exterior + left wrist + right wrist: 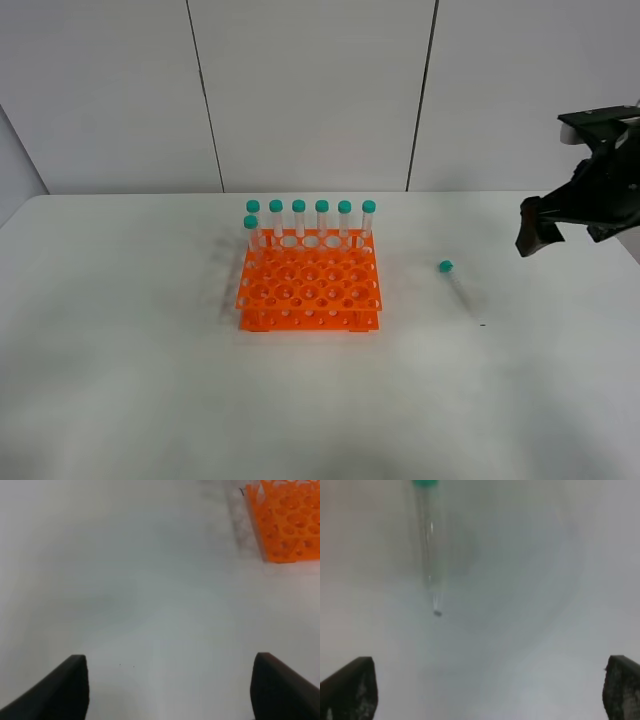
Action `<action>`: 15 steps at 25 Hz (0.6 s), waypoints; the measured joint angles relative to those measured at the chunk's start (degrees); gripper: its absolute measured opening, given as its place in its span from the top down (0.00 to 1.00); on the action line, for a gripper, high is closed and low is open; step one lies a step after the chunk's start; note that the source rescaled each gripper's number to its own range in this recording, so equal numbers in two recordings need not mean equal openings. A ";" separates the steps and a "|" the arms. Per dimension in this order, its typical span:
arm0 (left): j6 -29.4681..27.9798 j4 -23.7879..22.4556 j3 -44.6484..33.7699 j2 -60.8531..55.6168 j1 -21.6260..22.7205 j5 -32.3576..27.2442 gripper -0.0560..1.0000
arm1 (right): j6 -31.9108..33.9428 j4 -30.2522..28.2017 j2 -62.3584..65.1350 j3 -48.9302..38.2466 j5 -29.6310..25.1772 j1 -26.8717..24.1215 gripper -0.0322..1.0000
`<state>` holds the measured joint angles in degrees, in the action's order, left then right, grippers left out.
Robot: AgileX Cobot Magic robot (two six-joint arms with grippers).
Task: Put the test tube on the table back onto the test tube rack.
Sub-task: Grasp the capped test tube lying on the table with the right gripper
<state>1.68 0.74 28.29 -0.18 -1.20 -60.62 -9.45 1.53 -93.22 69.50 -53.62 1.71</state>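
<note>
The test tube [459, 288] lies flat on the white table [120, 380], right of the rack, with its teal cap [445, 266] at the far end. In the right wrist view the clear tube [427, 545] lies ahead of the gripper, pointed tip towards it. The orange test tube rack [310, 288] stands mid-table with several teal-capped tubes [322, 222] upright along its back. My right gripper [540, 228] hovers right of the tube, open and empty [487, 692]. My left gripper [170, 690] is open and empty over bare table, the rack's corner [287, 520] ahead of it.
Grey wall panels [310, 90] stand behind the table's far edge. The left arm is out of the exterior view. Most rack holes [315, 290] in the front rows hold nothing.
</note>
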 joint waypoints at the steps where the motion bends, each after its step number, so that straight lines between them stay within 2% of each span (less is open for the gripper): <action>1: 0.00 0.00 0.00 0.00 0.00 0.00 0.00 | -0.32 -0.05 -1.96 1.51 0.00 0.89 0.00; 6: 0.00 0.00 0.00 0.00 0.00 0.00 0.00 | -0.35 0.51 -10.37 6.53 0.29 6.11 0.00; 15: 0.00 0.00 0.00 0.00 0.00 0.00 0.00 | 0.58 0.64 -17.28 7.06 1.66 5.42 0.00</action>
<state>1.68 0.74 28.29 -0.18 -1.20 -60.62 -8.87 2.17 -110.50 76.56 -51.96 7.13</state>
